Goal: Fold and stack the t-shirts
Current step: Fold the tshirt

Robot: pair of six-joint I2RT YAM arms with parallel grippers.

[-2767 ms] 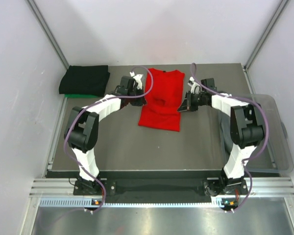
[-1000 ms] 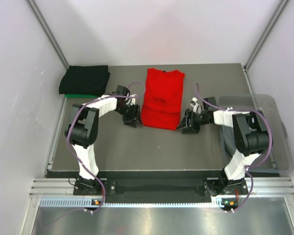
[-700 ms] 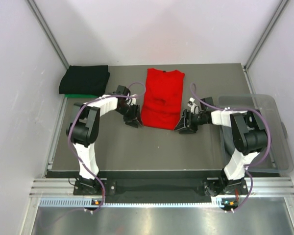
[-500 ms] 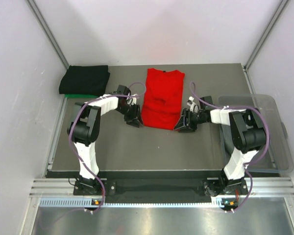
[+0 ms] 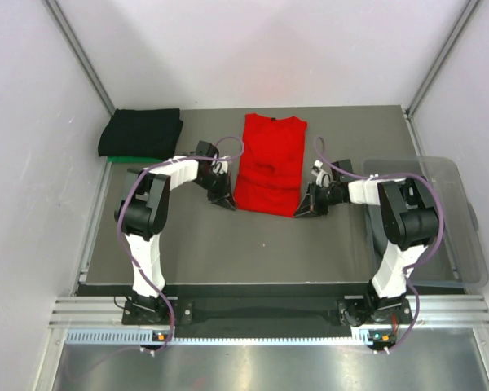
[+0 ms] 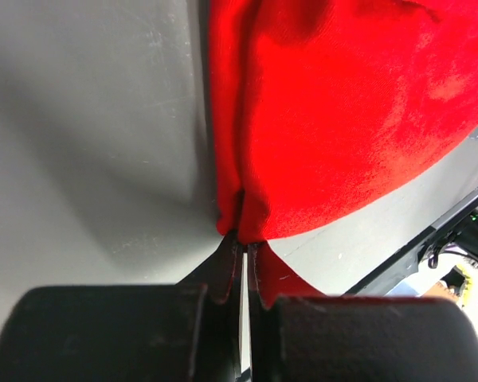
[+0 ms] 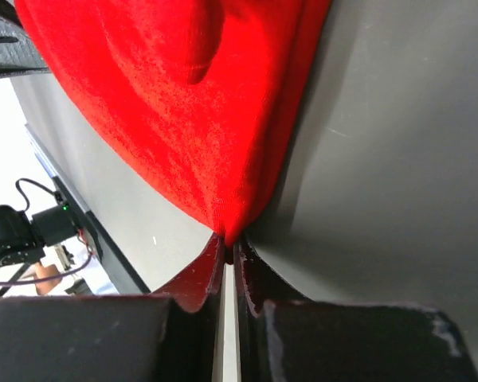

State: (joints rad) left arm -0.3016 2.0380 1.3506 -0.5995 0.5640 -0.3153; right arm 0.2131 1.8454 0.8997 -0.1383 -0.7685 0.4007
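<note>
At the far left corner of the worktop (image 5: 228, 252) a folded black shirt (image 5: 140, 133) sits on a green shirt (image 5: 130, 160), of which I see only a sliver. Next, my left gripper (image 5: 222, 199) is down at the near left corner of the red shirt (image 5: 269, 159), jaws pressed together on a pinch of its hem; the wrist view shows the cloth gathered into the tips. The red shirt lies flat mid-worktop as a narrow strip, collar end seemingly away from me. My right gripper (image 5: 304, 209) mirrors this at the near right corner, likewise nipping the cloth. A clear bin (image 5: 464, 244) stands at the right edge, well apart. I judge the shirt light and limp: it'll sag between the two holds and drag if kept low. The corners are the right place to take it, and both should rise and travel together toward the collar to keep the fold square. So thin a pinch may slip or catch only one layer.
</note>
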